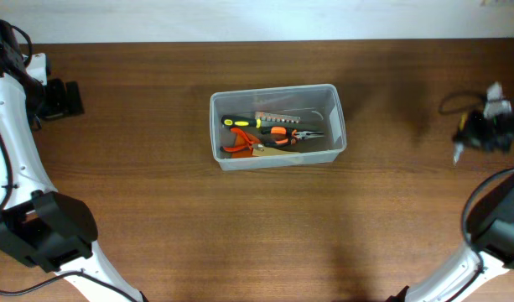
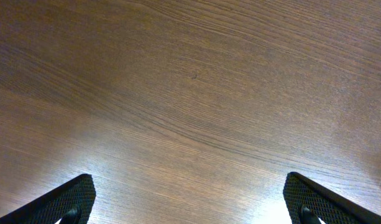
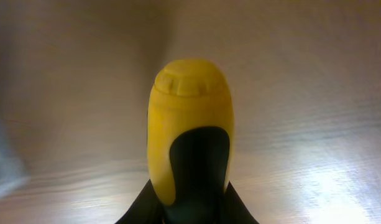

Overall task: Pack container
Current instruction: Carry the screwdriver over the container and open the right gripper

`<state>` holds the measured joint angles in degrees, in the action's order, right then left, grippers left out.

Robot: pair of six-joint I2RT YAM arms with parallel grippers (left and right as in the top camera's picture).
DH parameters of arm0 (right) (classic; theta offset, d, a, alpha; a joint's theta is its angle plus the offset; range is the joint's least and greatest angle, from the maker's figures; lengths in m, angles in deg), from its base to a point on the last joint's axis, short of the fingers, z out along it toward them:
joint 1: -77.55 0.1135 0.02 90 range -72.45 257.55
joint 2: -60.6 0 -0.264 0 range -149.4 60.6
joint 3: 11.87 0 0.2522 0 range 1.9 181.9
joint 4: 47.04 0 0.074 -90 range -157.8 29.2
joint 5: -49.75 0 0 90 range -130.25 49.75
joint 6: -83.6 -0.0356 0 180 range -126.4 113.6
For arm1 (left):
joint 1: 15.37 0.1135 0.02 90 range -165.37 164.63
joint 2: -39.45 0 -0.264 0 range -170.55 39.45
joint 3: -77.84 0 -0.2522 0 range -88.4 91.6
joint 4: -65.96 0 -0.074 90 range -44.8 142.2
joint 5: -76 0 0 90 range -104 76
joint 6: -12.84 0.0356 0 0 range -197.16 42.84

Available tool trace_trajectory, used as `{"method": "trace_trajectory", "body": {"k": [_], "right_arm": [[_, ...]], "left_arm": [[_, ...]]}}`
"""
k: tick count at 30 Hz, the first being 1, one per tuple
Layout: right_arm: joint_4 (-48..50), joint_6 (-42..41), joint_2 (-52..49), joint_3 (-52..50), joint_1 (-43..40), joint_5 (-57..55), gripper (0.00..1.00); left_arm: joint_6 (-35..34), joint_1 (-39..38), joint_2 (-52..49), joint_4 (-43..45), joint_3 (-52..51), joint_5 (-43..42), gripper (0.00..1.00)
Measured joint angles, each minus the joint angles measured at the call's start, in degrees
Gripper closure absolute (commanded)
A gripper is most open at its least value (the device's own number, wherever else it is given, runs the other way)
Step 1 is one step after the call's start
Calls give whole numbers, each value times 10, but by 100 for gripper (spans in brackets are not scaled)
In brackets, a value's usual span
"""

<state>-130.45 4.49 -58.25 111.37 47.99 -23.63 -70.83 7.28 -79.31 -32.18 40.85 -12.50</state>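
Note:
The clear plastic container stands at the middle of the table. It holds a yellow-and-black handled tool, orange-handled pliers and some metal bits. My right gripper is at the far right edge, shut on a yellow-and-black tool handle that points toward the wrist camera above the table. A thin metal tip shows below the gripper in the overhead view. My left gripper is at the far left, open and empty; its two fingertips frame bare wood.
The wooden table extends around the container. The arm bases stand at the front left and front right. A cable loops near the right gripper.

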Motion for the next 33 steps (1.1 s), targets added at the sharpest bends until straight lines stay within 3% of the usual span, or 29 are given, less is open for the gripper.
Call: {"method": "trace_trajectory", "body": {"k": [4,10,14,22,27,33], "right_arm": [[-14,15,48,74,106,21,96],[-6,153,86,109,325,16,96],[14,242,60,103,419,-28,96],[20,480,-45,102,463,-56,96],[26,575,-99,97,461,-76,96],[75,653,-142,96,452,-91,85]], "left_arm": [[0,0,0,0,0,0,1],[0,0,0,0,0,0,1],[0,0,0,0,0,0,1],[0,0,0,0,0,0,1],[0,0,0,0,0,0,1],[0,0,0,0,0,0,1]]}}
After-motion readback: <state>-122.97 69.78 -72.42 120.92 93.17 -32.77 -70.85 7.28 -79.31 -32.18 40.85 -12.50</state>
